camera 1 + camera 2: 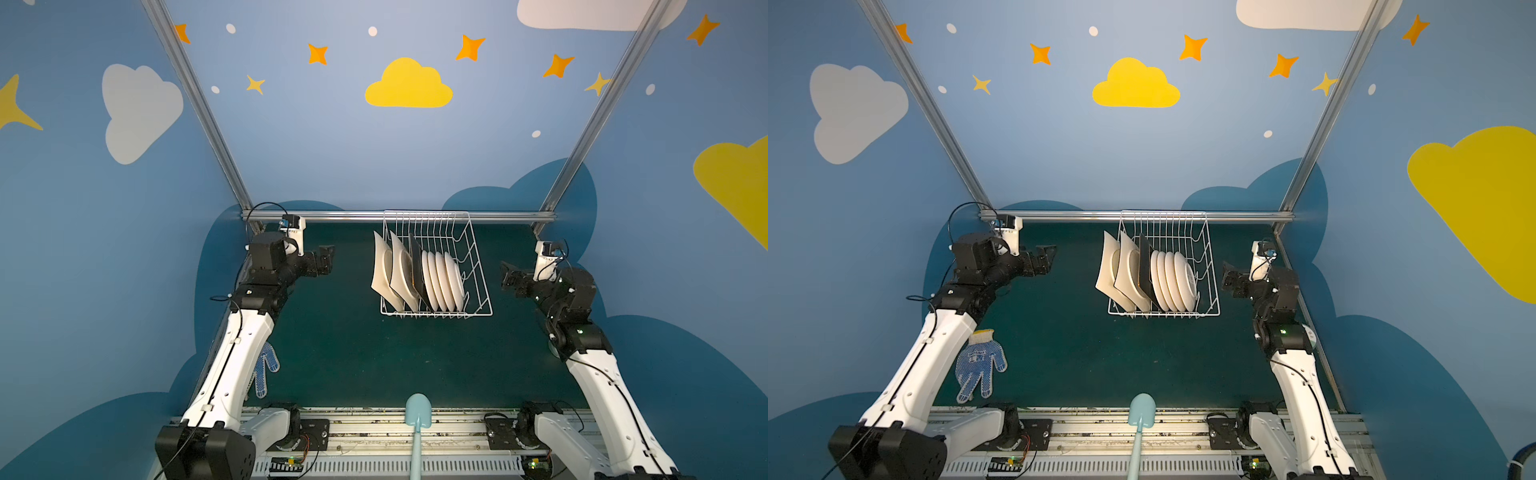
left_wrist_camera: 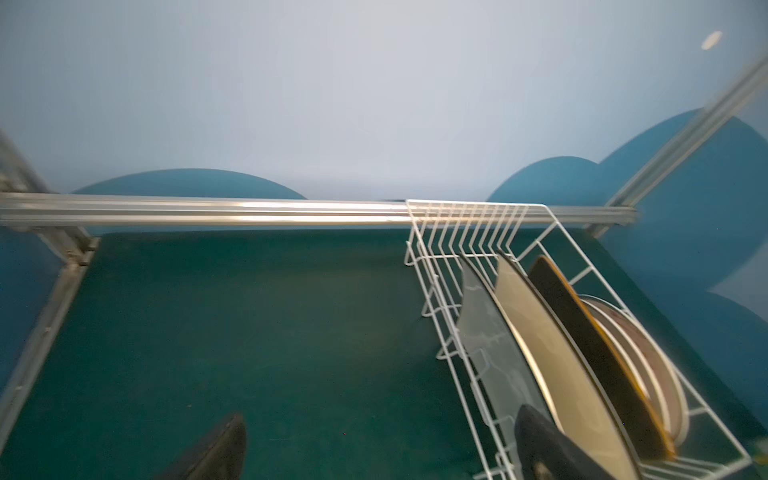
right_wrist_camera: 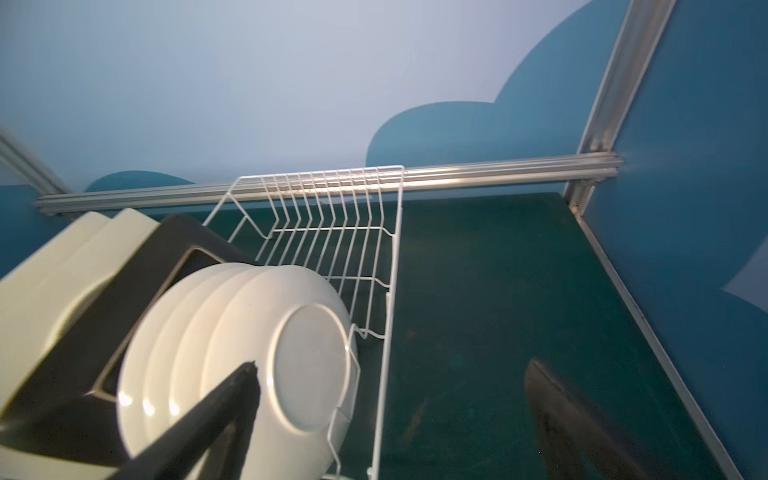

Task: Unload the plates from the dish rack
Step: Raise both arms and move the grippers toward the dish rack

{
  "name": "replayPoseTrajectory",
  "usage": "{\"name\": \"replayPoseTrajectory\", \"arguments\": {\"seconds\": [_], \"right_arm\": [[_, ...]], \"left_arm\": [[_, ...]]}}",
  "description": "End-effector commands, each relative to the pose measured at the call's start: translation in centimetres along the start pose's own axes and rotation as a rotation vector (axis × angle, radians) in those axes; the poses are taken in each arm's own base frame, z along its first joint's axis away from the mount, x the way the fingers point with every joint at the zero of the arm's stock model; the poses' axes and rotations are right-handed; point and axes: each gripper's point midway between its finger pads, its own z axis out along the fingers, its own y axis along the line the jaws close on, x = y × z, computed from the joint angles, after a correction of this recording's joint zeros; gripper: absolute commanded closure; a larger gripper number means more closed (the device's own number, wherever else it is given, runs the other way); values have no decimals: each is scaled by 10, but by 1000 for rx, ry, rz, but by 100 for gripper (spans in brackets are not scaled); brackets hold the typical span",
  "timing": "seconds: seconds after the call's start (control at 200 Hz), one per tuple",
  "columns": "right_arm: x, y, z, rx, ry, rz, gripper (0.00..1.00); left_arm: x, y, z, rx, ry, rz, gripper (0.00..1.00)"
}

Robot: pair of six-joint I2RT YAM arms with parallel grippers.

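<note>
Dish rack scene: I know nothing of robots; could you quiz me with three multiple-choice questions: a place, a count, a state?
1. Where on the green table does the dish rack stand? A near edge; B far left corner; C far side, near the middle.
2. How many round white plates stand in it? A two; B four; C six.
3. The left pincer is: A open and empty; B shut on a plate; C shut and empty.
Answers: C, both top views show it at the far side; B, four round rims stand in a row; A, its jaws stand wide apart with nothing between.
</note>
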Motion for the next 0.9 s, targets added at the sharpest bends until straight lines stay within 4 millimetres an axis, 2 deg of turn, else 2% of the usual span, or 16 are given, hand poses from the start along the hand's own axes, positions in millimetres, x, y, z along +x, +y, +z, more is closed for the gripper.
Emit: {"name": "replayPoseTrajectory", "arguments": {"seconds": [0.0, 0.11, 0.3, 0.506, 0.696, 0.891], "right_arm": [[-3, 30, -5, -160, 97, 31, 1], [-15, 49, -7, -256, 136, 44, 1], [-20, 63, -9, -325, 178, 60, 1], [-16, 77, -10, -384, 210, 56, 1], [-11, 93, -8, -429, 256, 43, 1], [-7, 104, -9, -434, 270, 22, 1]], "left_arm": [[24, -31, 0, 110, 161, -16, 0], [26, -51, 3, 155, 224, -21, 0], [38, -78, 10, 206, 364, -38, 0], [57, -86, 29, 184, 457, -123, 1], [65, -92, 51, 183, 525, -220, 12], [69, -92, 74, 166, 552, -282, 18]]}}
